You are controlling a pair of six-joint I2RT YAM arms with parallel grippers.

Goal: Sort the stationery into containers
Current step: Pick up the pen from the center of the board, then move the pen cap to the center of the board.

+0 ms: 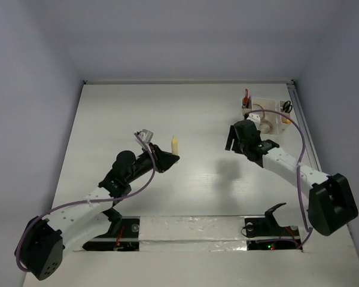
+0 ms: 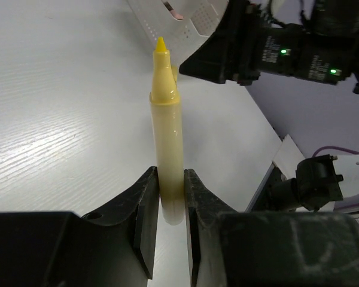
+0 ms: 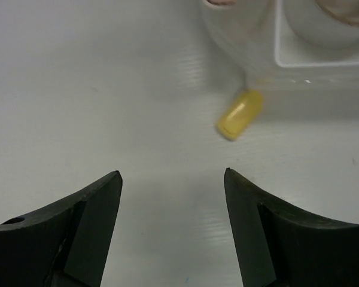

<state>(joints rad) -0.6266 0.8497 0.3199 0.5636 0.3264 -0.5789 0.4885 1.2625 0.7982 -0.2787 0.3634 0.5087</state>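
Observation:
My left gripper [image 1: 169,156] is shut on a yellow marker [image 1: 174,143] and holds it above the table's middle, tip up. In the left wrist view the marker [image 2: 166,131] sits between the two fingers [image 2: 145,206] of the left gripper [image 2: 170,194], near its blunt end. The white organiser [image 1: 274,122] stands at the back right with a red pen [image 1: 245,97], scissors [image 1: 286,107] and a tape roll [image 1: 255,112] in it. My right gripper [image 3: 172,176] is open and empty above the table, short of a small yellow piece [image 3: 240,113] lying beside the organiser's wall [image 3: 323,63].
A clear round roll [image 3: 236,27] lies in the organiser's middle compartment. The right arm [image 2: 257,48] shows ahead of the marker in the left wrist view. A raised rail [image 1: 304,128] runs along the table's right edge.

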